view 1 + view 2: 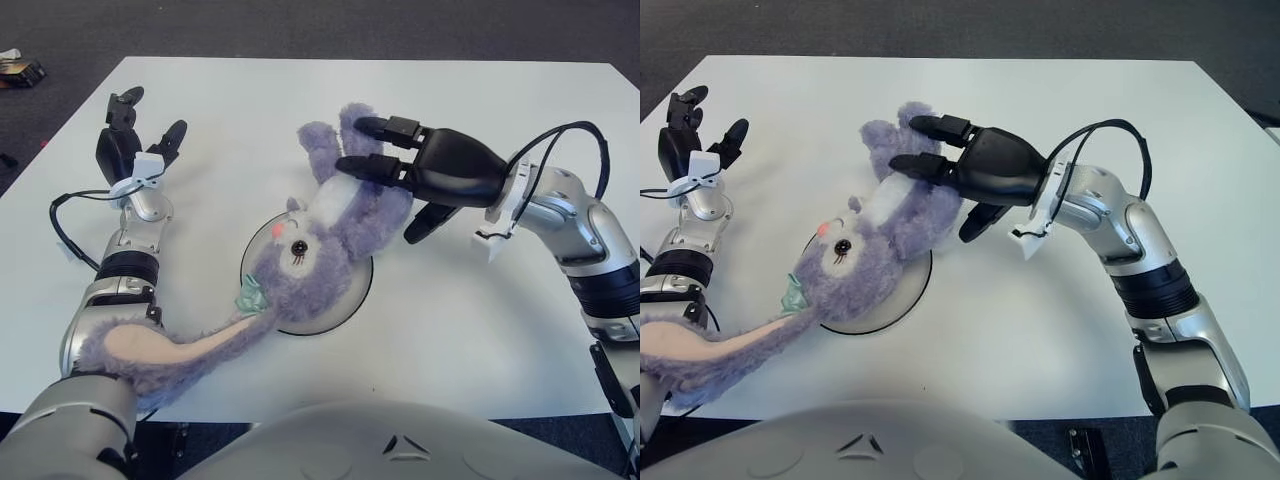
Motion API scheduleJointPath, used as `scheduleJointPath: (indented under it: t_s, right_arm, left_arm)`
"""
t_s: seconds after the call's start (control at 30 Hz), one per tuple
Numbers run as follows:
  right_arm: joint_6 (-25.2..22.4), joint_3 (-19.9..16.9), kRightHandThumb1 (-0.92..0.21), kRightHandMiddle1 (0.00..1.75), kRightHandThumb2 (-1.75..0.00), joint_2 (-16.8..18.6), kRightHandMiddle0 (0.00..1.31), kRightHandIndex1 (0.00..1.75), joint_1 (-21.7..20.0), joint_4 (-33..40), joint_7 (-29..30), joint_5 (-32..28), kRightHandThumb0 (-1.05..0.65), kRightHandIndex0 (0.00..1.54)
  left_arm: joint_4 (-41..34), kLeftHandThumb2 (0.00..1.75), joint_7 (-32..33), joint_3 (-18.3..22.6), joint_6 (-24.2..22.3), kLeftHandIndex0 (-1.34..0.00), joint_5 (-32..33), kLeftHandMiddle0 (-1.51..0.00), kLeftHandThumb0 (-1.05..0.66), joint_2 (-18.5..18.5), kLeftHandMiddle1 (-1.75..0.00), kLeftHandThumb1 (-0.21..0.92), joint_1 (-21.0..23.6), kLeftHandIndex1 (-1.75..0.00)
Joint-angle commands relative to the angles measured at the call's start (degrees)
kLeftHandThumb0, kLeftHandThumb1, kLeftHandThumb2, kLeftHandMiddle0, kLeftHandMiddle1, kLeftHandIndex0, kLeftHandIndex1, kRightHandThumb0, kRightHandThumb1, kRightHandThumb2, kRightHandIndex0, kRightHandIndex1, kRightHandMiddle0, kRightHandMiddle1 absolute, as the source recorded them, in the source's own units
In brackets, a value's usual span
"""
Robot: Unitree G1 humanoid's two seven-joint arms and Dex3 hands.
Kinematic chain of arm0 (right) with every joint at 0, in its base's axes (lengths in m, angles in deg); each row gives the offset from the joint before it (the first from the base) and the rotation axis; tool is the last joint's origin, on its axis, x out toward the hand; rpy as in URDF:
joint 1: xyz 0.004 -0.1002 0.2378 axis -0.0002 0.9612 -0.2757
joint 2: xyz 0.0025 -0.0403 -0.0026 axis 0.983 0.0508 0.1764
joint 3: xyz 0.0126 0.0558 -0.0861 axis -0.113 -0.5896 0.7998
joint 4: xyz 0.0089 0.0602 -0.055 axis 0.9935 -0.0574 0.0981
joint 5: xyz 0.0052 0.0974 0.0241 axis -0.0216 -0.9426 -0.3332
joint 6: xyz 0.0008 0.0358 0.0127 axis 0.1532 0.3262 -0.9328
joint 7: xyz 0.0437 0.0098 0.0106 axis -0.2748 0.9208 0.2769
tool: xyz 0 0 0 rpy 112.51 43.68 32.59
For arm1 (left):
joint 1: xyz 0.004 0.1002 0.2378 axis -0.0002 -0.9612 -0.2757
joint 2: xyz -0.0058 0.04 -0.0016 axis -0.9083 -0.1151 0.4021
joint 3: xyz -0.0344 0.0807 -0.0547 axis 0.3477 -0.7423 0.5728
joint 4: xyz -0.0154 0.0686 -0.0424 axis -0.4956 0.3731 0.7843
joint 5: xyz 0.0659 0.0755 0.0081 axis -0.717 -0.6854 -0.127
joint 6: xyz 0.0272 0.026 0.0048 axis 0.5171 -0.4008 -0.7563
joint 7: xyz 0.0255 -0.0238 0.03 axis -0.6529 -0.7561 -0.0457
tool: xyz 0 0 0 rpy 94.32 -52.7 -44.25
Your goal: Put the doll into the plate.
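A purple plush doll (305, 255) lies on its back with its head on the round white plate (347, 300). Its body and legs stretch up and to the right, off the plate's rim. One long ear trails down-left across my left forearm. My right hand (382, 182) hovers over the doll's belly and legs. Its black fingers (385, 128) are stretched out and the thumb is spread toward the near side, gripping nothing. My left hand (133, 135) shows at the far left of the table with its fingers spread, well away from the doll.
The white table (470, 330) reaches the near edge just below the plate. A cable loops off my right wrist (560, 140). A small dark object (20, 70) lies on the floor beyond the table's left corner.
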Motion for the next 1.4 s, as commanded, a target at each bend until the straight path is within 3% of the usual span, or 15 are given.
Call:
scheduleJointPath:
  t_s: [0.0,0.27,0.4,0.57,0.77,0.87,1.0,1.23,1.37]
  right_arm:
    - [-1.5,-2.2,-0.92,0.0,-0.07,-1.4,0.13,0.0,-1.3,0.3,-1.1,-2.7,-0.13,0.0]
    - [-2.0,-3.0,-0.92,0.0,-0.08,-2.3,0.13,0.0,-1.7,0.3,-2.0,-4.3,-0.15,0.0]
    - [-0.7,-7.6,-0.92,0.0,-0.08,-4.2,0.12,0.0,-1.9,-4.1,1.1,-5.6,-0.23,0.0]
    - [0.9,-9.3,-0.92,0.0,-0.08,-3.8,0.12,0.0,-4.3,-8.6,4.6,-4.5,-0.3,0.0]
    - [1.7,-9.1,-0.92,0.0,-0.09,-4.0,0.12,0.0,-4.9,-9.8,5.9,-4.2,-0.32,0.0]
    - [-0.2,-10.6,-0.92,0.0,-0.1,-4.6,0.11,0.01,-8.3,-15.4,9.7,-1.0,-0.32,0.01]
    - [-0.2,-10.4,-0.92,0.01,-0.11,-4.3,0.13,0.02,-9.7,-19.0,11.7,-0.6,-0.31,0.04]
    - [0.2,-9.6,-0.92,0.02,-0.12,-4.7,0.14,0.02,-10.3,-20.2,13.1,-0.3,-0.31,0.05]
    - [-1.2,-10.7,-0.92,0.03,-0.11,-1.4,0.18,0.03,-9.9,-26.1,19.7,-0.1,-0.31,0.1]
  left_arm:
    - [-0.8,0.27,0.9,-0.5,0.2,-0.46,-0.8,-0.73,-0.46,0.5,-0.01,0.92,0.9,-0.54]
    - [-0.9,0.27,1.2,-0.7,0.0,-0.46,-0.9,-0.73,-0.45,0.6,-0.01,0.92,1.0,-0.54]
    - [-0.8,0.26,1.4,-1.0,0.1,-0.46,-1.1,-0.73,-0.45,1.1,-0.01,0.92,1.3,-0.55]
    - [-0.6,0.26,1.5,-1.2,0.2,-0.46,-1.2,-0.74,-0.45,1.2,-0.01,0.92,1.5,-0.55]
    - [-0.6,0.26,1.5,-1.2,0.2,-0.46,-1.2,-0.74,-0.45,1.2,-0.01,0.92,1.6,-0.55]
    - [-0.2,0.26,1.1,-1.5,0.5,-0.46,-1.2,-0.74,-0.45,1.5,-0.01,0.92,2.1,-0.55]
    - [-0.1,0.26,0.9,-1.7,0.8,-0.46,-1.3,-0.74,-0.45,1.6,-0.01,0.92,2.4,-0.55]
    - [0.1,0.25,0.9,-1.9,0.9,-0.46,-1.2,-0.74,-0.45,1.6,-0.01,0.92,2.4,-0.55]
    - [0.4,0.25,0.1,-2.9,1.9,-0.47,-1.5,-0.76,-0.43,2.7,-0.01,0.92,4.2,-0.55]
